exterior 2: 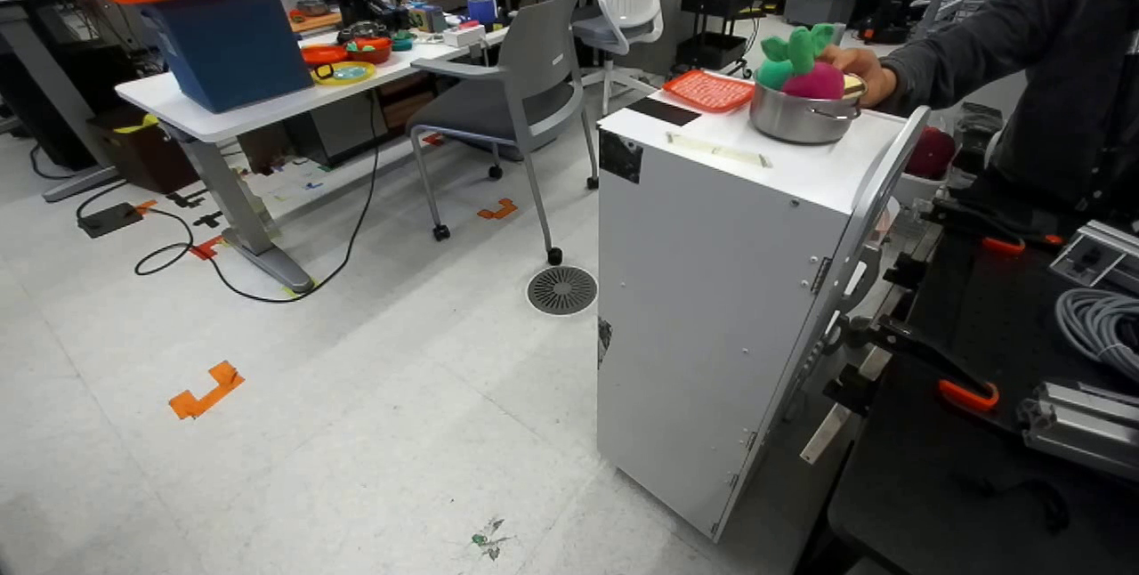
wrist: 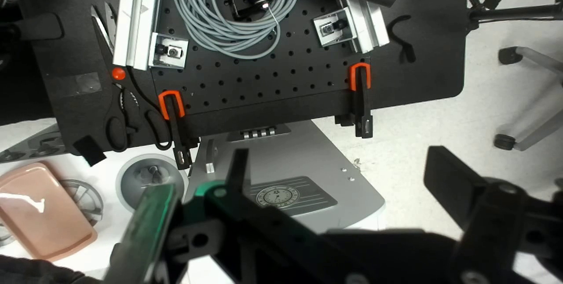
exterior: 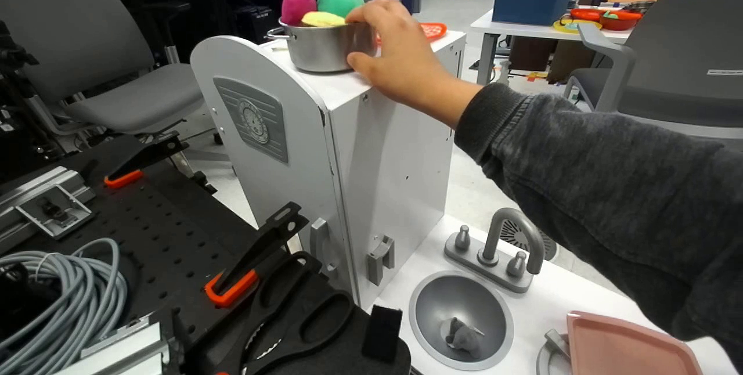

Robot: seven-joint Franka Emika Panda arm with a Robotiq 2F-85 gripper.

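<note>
Two fingers of your gripper stand wide apart in the wrist view, gripping nothing, so your grasp looks not yet made. A person's hand clasps the metal pot, already loaded with plush toys and set atop the white cabinet, between its arched panel and a red tray; white surface toward the side edge leaves you room.

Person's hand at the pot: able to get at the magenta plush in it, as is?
Likely yes: the hand is right at the open-topped pot, and the magenta plush sticks up out of it, though the round green plush may partly be in the way.
</note>
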